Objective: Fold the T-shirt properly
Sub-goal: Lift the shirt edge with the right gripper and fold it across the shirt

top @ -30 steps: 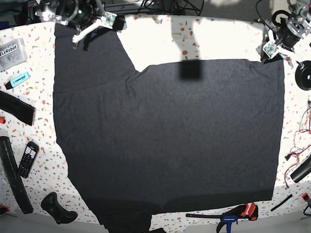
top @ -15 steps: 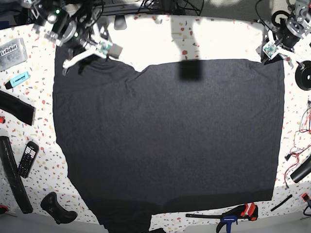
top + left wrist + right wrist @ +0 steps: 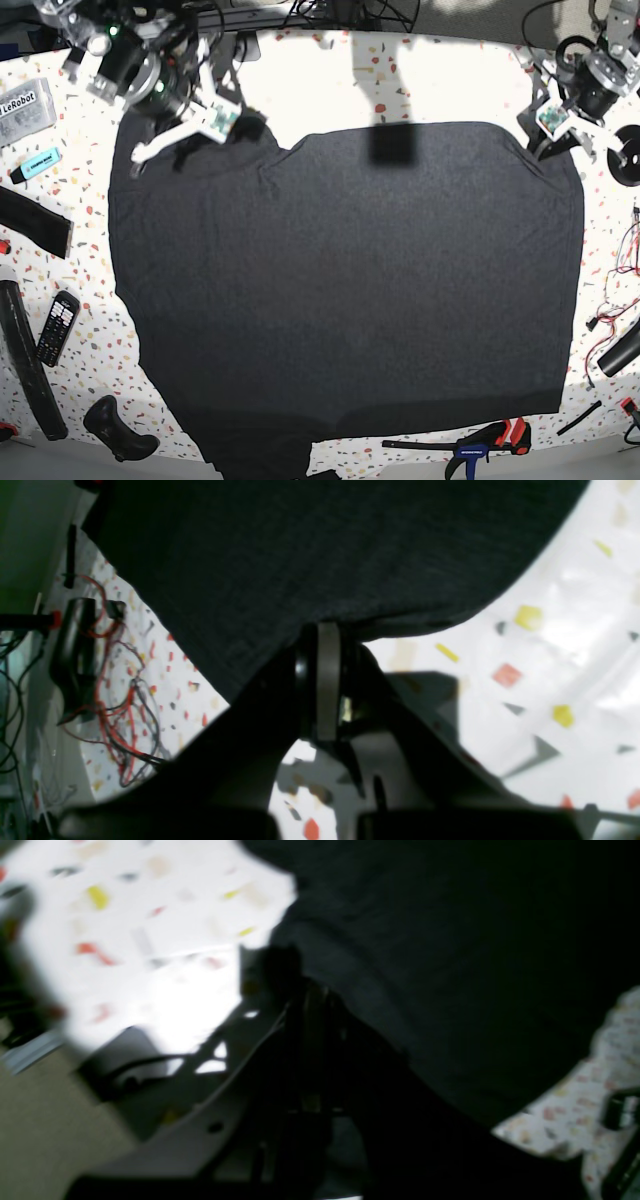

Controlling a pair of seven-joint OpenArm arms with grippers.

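Observation:
The black T-shirt (image 3: 350,280) lies spread, plain side up, over most of the speckled table (image 3: 430,80). At its far left, my right gripper (image 3: 245,128) is shut on the sleeve edge, which is pulled in toward the body. In the blurred right wrist view the gripper (image 3: 305,990) pinches dark fabric (image 3: 475,965). At the far right corner, my left gripper (image 3: 540,143) is shut on the shirt's edge. The left wrist view shows the gripper (image 3: 327,630) closed tight on the hem of the T-shirt (image 3: 325,545).
Along the left edge lie a LeRobot box (image 3: 20,105), a blue highlighter (image 3: 38,163), black straps (image 3: 35,220), a calculator (image 3: 57,325) and a black handle (image 3: 118,428). A clamp (image 3: 485,440) sits at the front. Red wires (image 3: 625,250) and a black roll (image 3: 628,155) are on the right.
My right gripper has carried the sleeve toward the front, off the far left corner onto the body. My left gripper has shifted slightly inward, drawing the far right corner with it.

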